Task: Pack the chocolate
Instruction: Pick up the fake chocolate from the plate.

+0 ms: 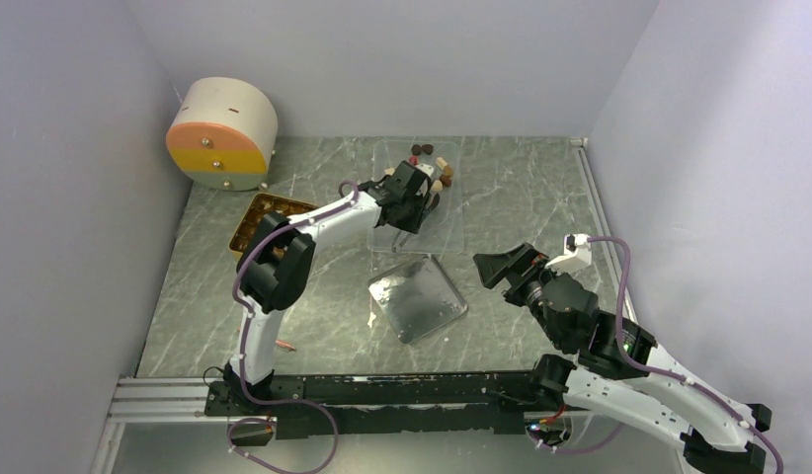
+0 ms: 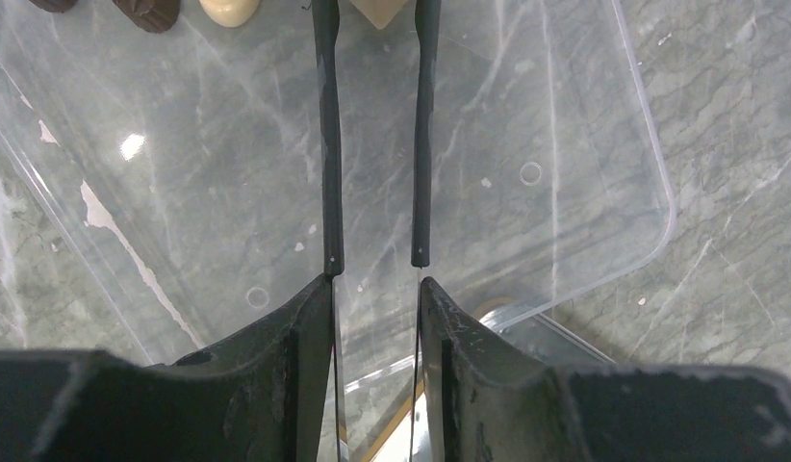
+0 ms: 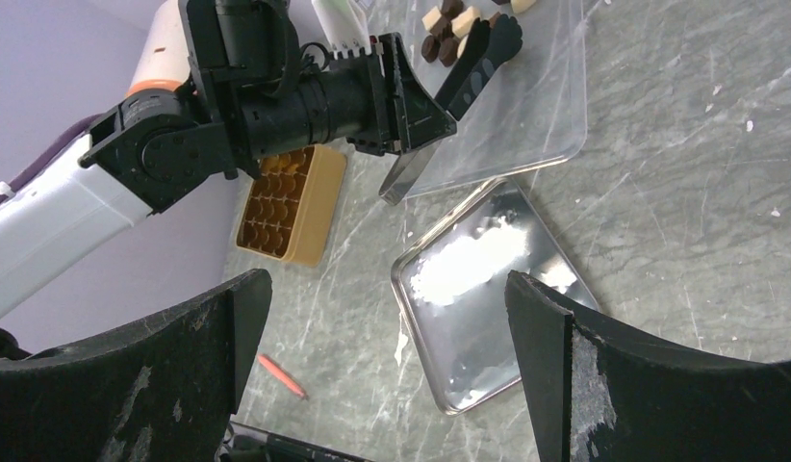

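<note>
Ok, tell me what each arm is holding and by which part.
The left fingers squeeze black tongs by the middle of their arms; the right fingers hold nothing.

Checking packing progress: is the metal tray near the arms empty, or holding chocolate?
Empty: the metal tray shows only bare, shiny metal; the chocolate sits on the clear tray.

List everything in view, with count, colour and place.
clear tray: one, transparent, middle, far side
chocolate: several, brown and cream, far end of clear tray
metal tray: one, silver, nearer than clear tray
compartment box: one, golden-tan, left
drawer box: one, cream-pink-yellow, far left corner
pen: one, red-orange, near left
tongs: one, black, over clear tray
left fingers: two, black, closed on tongs
right fingers: two, black, apart, right
</note>
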Robot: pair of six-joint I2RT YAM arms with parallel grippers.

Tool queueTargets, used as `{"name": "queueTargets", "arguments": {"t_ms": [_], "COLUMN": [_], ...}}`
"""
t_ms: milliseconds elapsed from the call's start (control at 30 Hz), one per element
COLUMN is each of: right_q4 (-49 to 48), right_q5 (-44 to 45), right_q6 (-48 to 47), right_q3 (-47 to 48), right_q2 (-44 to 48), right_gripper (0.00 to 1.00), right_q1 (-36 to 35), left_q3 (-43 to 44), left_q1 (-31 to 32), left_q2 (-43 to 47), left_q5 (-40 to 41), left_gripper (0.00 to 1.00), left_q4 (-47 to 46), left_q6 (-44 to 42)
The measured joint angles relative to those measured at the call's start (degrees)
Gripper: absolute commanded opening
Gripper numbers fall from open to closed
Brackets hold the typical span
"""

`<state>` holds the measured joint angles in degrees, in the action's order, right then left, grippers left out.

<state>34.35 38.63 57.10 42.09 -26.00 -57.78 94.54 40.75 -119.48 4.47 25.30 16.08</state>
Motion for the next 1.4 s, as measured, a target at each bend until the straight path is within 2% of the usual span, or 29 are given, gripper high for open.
{"name": "queueTargets", "arguments": {"t_ms": [633, 1033, 1400], "right_q4": [0.33, 0.52, 0.81], "right_q5": [0.15, 0.24, 1.2], "right_q6": [0.13, 0.15, 0.13], "right_q3": [0.0, 0.0, 0.0], "right_q2": [0.57, 0.66, 1.22], "right_gripper": [0.97, 0.97, 0.97], "right_q1": [0.0, 0.0, 0.0], "left_q3": [1.9, 7.91, 6.75], "left_q1": [0.11, 0.09, 0.09], "left_q2": [2.1, 0.63, -0.7], "left_q5": [-1.07, 0.0, 0.0], "left_gripper": [0.42, 0.42, 0.46], "left_q4": [9.77, 10.23, 10.95], "left_q6": [2.4, 1.55, 1.16]}}
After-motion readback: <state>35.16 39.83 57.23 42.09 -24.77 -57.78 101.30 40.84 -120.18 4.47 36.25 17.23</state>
